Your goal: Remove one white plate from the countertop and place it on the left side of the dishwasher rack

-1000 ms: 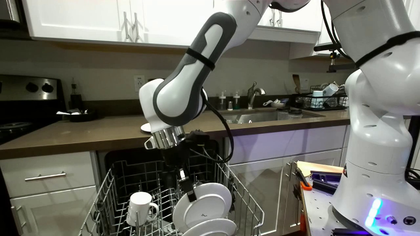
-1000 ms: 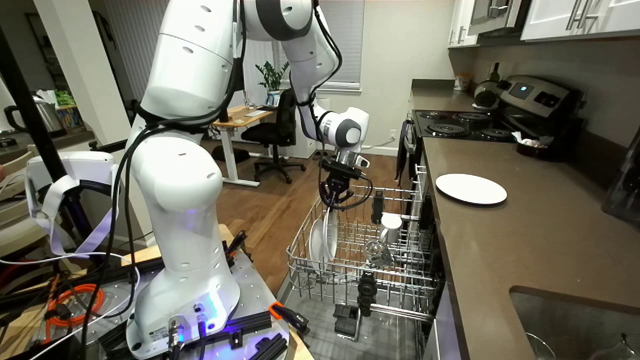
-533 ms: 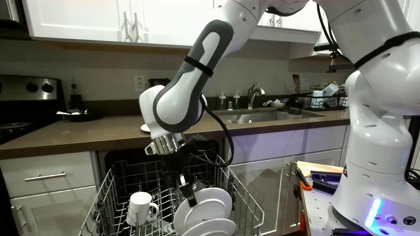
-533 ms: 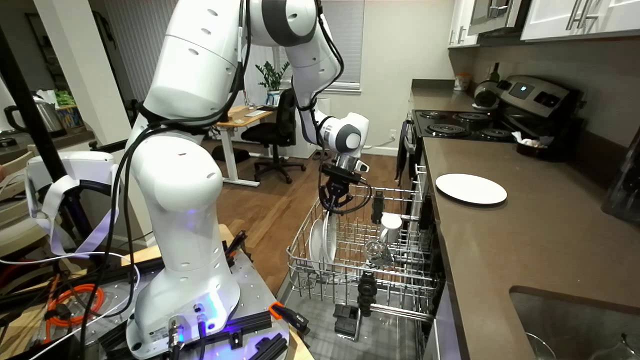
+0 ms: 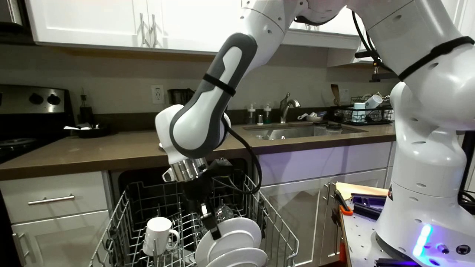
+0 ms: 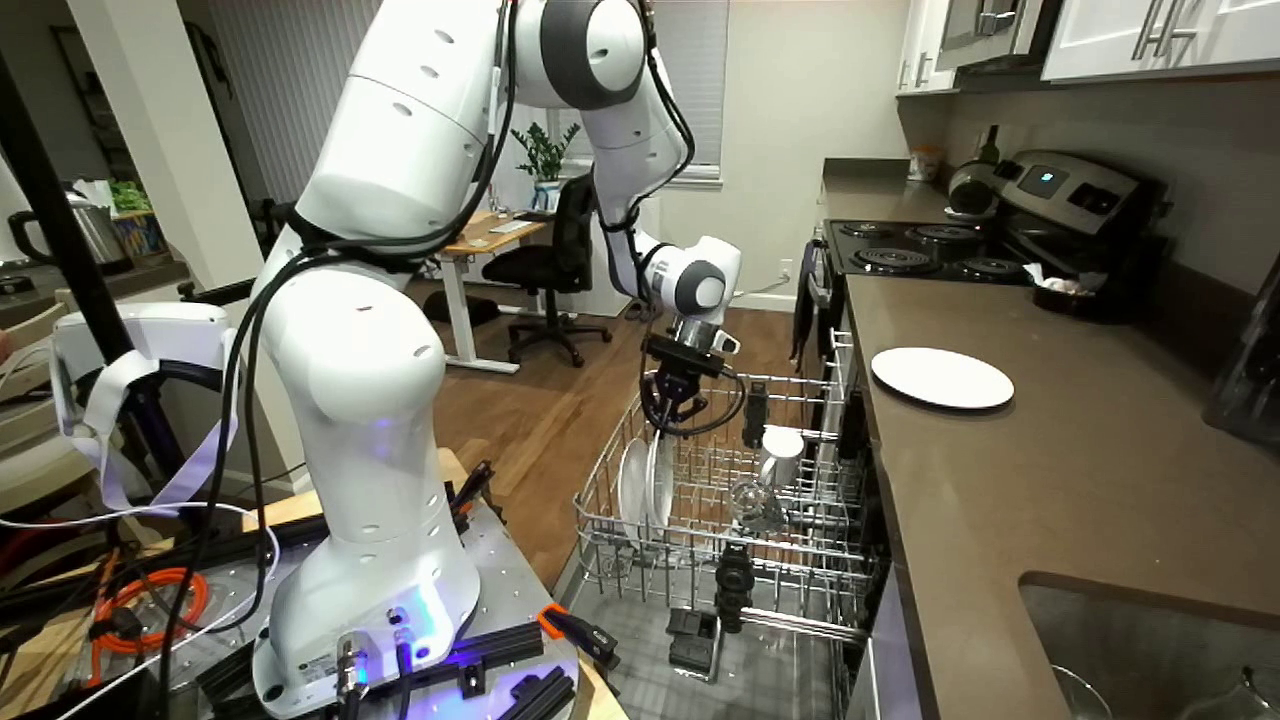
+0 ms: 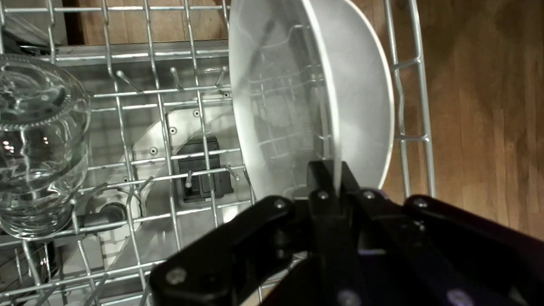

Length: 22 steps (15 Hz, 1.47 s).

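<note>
Wrist view: tool (image 7: 335,175) pinches white plate (image 7: 276,106); dishwasher rack (image 7: 424,138) around it.

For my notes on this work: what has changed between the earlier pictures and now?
The gripper moved down, lowering the held plate further into the dishwasher rack without letting go. The mug, the other racked plate and the countertop plate stayed put.
</note>
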Each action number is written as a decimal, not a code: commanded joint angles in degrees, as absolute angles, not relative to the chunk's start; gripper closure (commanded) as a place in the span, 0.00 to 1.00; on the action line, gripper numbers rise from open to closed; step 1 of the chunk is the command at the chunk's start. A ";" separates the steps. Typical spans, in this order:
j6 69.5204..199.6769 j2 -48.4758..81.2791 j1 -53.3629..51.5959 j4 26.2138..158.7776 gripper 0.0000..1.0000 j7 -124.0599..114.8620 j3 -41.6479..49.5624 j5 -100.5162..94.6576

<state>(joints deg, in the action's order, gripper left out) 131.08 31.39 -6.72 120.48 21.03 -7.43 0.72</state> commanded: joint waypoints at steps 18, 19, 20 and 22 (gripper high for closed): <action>136.36 33.69 -8.25 121.16 0.86 14.90 -7.68 -6.22; 135.74 33.43 -8.17 121.15 0.72 14.64 -7.76 -5.94; 135.22 33.30 -7.98 121.03 0.63 14.82 -7.90 -5.70; 134.51 32.25 -7.60 121.36 0.50 15.42 -8.40 -5.15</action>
<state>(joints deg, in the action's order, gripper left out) 135.80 34.90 -8.49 119.97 15.98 -7.47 -4.82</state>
